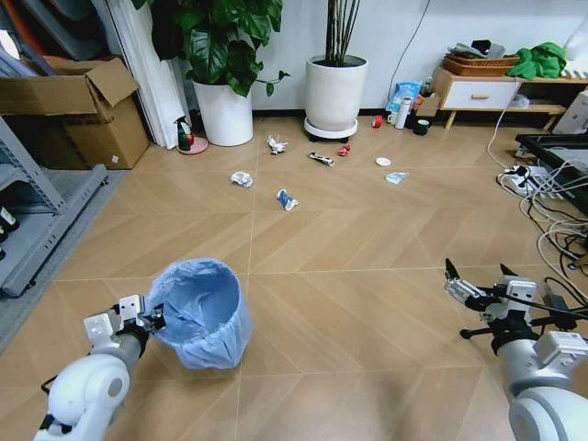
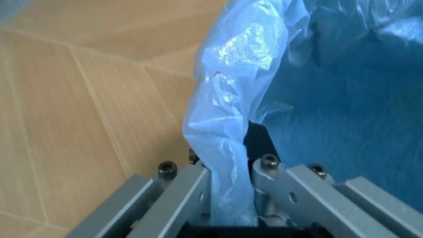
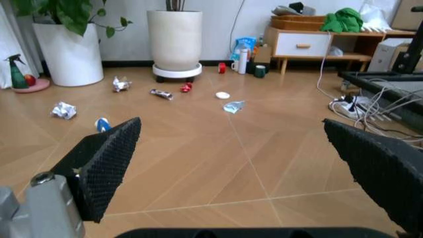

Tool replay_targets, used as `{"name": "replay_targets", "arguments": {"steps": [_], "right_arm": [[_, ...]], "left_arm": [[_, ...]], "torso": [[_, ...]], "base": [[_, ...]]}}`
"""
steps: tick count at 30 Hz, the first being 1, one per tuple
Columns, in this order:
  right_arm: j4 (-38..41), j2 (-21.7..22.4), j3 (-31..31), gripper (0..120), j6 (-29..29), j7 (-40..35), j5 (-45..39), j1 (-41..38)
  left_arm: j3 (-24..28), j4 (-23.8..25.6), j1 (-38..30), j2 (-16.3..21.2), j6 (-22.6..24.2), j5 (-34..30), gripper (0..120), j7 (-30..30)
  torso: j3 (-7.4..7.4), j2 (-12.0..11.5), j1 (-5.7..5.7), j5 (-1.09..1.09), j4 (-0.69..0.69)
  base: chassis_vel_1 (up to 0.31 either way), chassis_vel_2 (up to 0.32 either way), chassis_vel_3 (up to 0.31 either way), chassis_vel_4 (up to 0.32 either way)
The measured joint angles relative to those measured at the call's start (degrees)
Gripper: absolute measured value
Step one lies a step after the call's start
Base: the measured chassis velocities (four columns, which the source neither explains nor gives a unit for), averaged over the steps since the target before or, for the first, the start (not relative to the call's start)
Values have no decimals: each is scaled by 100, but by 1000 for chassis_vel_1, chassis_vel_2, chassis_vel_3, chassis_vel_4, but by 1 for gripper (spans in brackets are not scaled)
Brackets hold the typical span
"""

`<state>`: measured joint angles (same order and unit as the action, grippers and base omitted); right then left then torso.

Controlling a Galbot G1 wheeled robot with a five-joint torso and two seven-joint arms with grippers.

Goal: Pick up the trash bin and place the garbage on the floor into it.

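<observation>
The trash bin (image 1: pixel 204 314) sits low in the head view at about 7 o'clock, tilted so its mouth faces up and toward the camera, lined with a crinkly light-blue bag (image 2: pixel 231 114). Nothing can be seen inside it beyond the folds of the liner. The left gripper (image 1: pixel 147 320) is at the bin's 9 o'clock edge, and the left wrist view shows its jaws closed down on the bagged rim, with plastic bunched between the fingers (image 2: pixel 182 193).

The right gripper (image 1: pixel 478 280) hangs at about 4 o'clock over the bare floor (image 1: pixel 349 239), its dark padded fingers (image 3: pixel 106 158) spread wide and holding nothing.

The garbage lies scattered farther out toward 12 o'clock: a crumpled white paper (image 1: pixel 242 178), a blue-white wrapper (image 1: pixel 287 199) nearest the bin, a crinkled silvery wrapper (image 1: pixel 277 143), a dark wrapper (image 1: pixel 321 158), a small red scrap (image 1: pixel 343 150), a white disc (image 1: pixel 383 162) and a pale teal tissue (image 1: pixel 396 177). All of it rests on the floor, well apart from the bin.

Behind the litter stand two white planters (image 1: pixel 335 92), one on a wheeled base.
</observation>
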<state>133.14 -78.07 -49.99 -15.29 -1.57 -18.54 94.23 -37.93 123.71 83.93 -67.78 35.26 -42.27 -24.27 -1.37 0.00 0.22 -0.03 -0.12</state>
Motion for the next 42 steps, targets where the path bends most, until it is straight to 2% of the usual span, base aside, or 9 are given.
{"name": "replay_targets", "arguments": {"steps": [9,20,42], "right_arm": [[18,-39,7,100,104,20,57,20],[48,-50,19,100,165,26,106,20],[24,-66,34,100,216,31,147,2]], "left_arm": [[65,293,121,-69,-111,500,0,-17],[102,371,168,-51,-128,584,0,24],[168,380,174,-52,-208,729,0,79]], "torso": [[0,0,0,-2,-1],[0,0,0,-1,-1],[-1,-1,1,0,-1]], "base": [[0,0,0,0],[-97,85,98,-89],[-156,324,162,-320]]}}
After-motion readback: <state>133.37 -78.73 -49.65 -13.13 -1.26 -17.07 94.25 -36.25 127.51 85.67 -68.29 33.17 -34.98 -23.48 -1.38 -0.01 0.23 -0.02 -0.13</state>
